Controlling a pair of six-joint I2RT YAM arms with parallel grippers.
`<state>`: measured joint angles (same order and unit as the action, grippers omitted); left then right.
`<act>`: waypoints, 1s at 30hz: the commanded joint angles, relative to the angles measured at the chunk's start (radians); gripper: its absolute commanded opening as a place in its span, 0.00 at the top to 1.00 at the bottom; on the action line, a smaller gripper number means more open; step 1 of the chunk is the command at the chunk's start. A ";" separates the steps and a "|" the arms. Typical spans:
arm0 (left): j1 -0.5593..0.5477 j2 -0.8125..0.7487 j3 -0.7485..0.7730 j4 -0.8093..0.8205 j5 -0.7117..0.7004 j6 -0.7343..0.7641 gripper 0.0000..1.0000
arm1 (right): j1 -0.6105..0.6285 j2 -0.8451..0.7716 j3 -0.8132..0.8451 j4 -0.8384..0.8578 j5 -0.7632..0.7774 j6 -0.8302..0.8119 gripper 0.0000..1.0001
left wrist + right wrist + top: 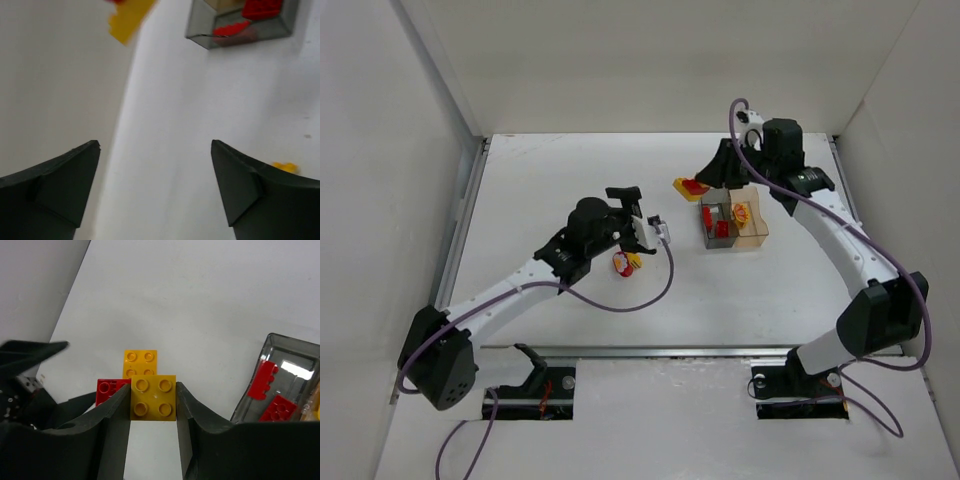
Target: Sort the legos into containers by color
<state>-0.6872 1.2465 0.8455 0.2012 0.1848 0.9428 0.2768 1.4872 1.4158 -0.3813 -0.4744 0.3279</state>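
Note:
My right gripper [152, 386] is shut on a yellow square brick [153, 397]. Joined to it a second yellow brick [140, 363] and a red brick [111, 390] hang in the air; they also show in the top view [688, 186] left of the right gripper [712, 182]. The joined containers sit close by: the smoky grey one [718, 226] holds red bricks [263, 380], and the amber one [751, 220] holds something yellow. My left gripper [657, 230] is open and empty, beside a round red lego with a yellow piece [625, 262].
White walls enclose the table on the left, back and right. In the left wrist view the grey container [240, 27] is far ahead, and a small yellow piece [285, 166] lies by the right finger.

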 commanded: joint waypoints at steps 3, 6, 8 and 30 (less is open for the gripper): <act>0.002 -0.035 -0.057 0.268 0.116 0.471 0.00 | 0.085 0.048 0.083 -0.039 -0.020 -0.016 1.00; 0.002 -0.035 -0.057 0.268 0.169 0.634 0.00 | 0.128 0.059 0.098 -0.053 0.009 -0.006 1.00; 0.002 -0.044 -0.066 0.253 0.218 0.700 0.00 | 0.150 0.068 0.109 -0.053 0.010 0.005 1.00; -0.028 -0.090 -0.045 0.001 0.298 0.804 0.46 | 0.233 0.117 0.121 -0.021 0.017 0.082 1.00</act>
<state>-0.7120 1.1694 0.7734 0.2317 0.4664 1.7481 0.4927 1.6165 1.4796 -0.4416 -0.4561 0.3969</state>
